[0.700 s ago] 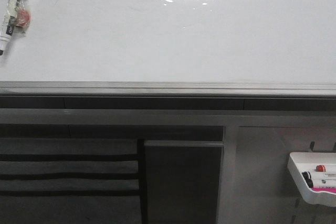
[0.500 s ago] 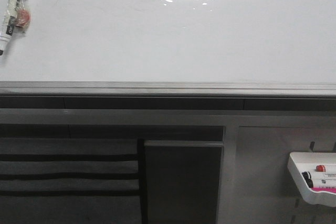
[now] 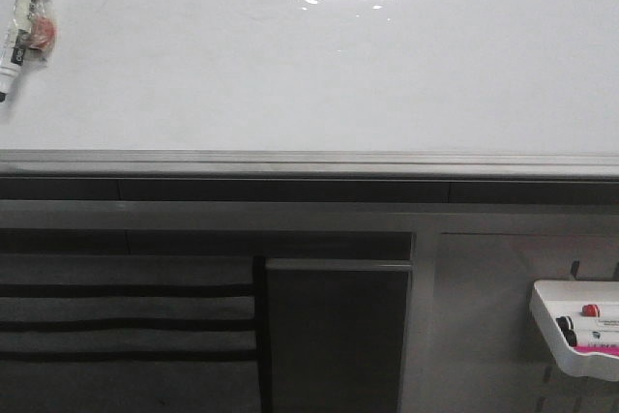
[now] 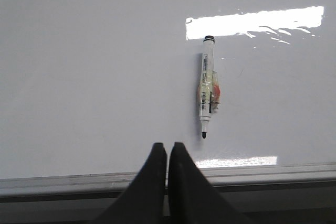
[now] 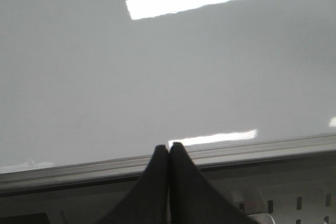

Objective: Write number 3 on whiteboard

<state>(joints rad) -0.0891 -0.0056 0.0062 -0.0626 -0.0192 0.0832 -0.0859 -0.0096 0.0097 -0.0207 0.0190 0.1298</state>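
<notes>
Glossy and unmarked, the whiteboard (image 3: 290, 74) carries a marker (image 4: 206, 93) lying just ahead of the left pincer (image 4: 167, 148), which, like the right pincer (image 5: 168, 149), is pinched closed and empty, so a shallow grab could roll it away.

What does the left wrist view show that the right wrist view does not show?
Only the left wrist view shows the marker lying uncapped on the whiteboard, beyond the closed left fingers. Only the right wrist view shows the closed right fingers and a perforated panel below the board. Both share the blank glossy board, its grey edge strip and light reflections.
</notes>
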